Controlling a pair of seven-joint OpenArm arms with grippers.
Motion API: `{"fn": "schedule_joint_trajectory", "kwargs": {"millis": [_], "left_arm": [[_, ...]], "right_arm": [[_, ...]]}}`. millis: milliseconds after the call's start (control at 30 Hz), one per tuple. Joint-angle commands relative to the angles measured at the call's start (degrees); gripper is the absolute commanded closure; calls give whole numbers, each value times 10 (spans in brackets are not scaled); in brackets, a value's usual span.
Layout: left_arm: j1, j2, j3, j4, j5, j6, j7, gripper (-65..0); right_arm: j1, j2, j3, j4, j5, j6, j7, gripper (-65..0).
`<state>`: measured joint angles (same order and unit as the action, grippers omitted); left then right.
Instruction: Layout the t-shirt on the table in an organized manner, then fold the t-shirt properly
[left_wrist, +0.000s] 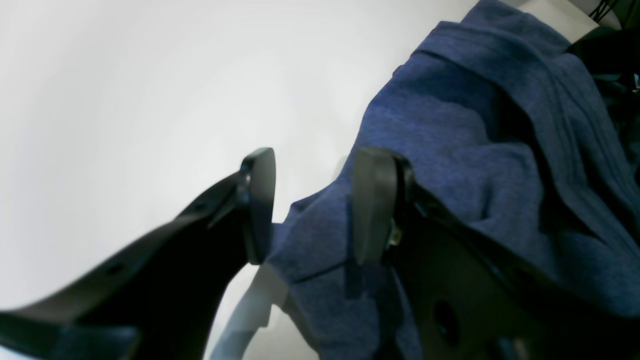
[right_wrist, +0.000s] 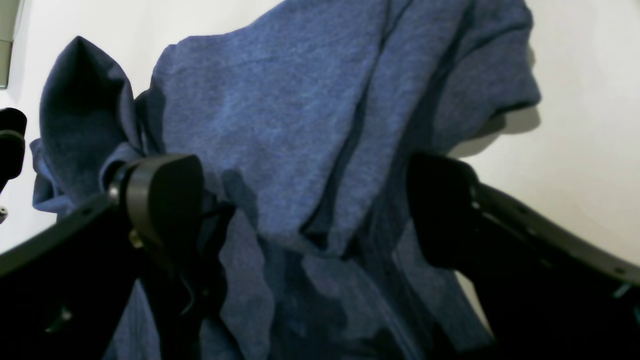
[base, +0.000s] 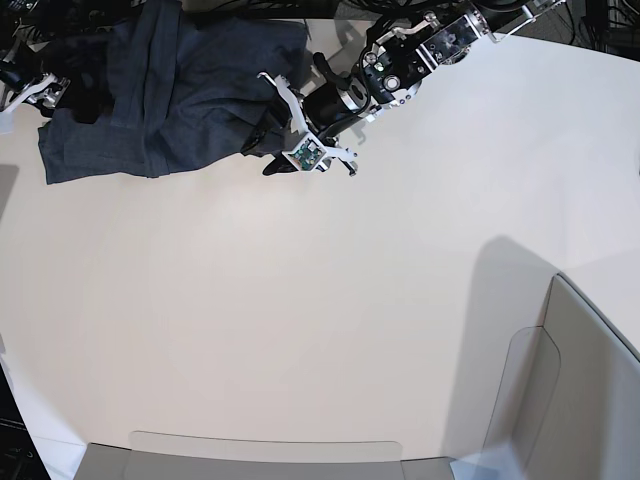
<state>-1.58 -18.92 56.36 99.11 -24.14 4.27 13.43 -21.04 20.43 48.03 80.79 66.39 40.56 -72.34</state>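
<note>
Left wrist: left gripper (left_wrist: 312, 205) jaws apart, straddling the t-shirt (left_wrist: 450, 165) hem, not clamped.
Right wrist: right gripper (right_wrist: 305, 205) spread wide over bunched cloth.
Base: shirt rumpled at table (base: 330, 330) far edge. Layout step; next needs closing on hem.

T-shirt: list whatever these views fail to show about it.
- Base view: the t-shirt runs off the top edge, so its full outline is unknown.
- Base view: the left gripper covers the hem it reaches for.
- Right wrist view: the right gripper, jaws wide, blocks the cloth below.
- White lettering: not visible in any view.
</note>
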Motion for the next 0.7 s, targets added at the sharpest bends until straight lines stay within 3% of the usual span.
{"fn": "schedule_joint_trajectory", "kwargs": {"millis": [0, 300, 500, 667], "left_arm": [[-6, 1, -1, 12, 1, -3, -19, -247], [-6, 1, -1, 12, 1, -3, -19, -247], [-6, 1, -2, 12, 1, -3, -19, -247], [-6, 1, -3, 11, 1, -3, -19, -247]], "right_arm": [[-5, 3, -1, -9, -82, -6, -44, -650], [-1, 3, 1, -9, -111, -6, -44, -650], [-10, 3, 58, -6, -110, -6, -45, -650], [-11, 1, 63, -8, -111, -6, -46, -650]]}}
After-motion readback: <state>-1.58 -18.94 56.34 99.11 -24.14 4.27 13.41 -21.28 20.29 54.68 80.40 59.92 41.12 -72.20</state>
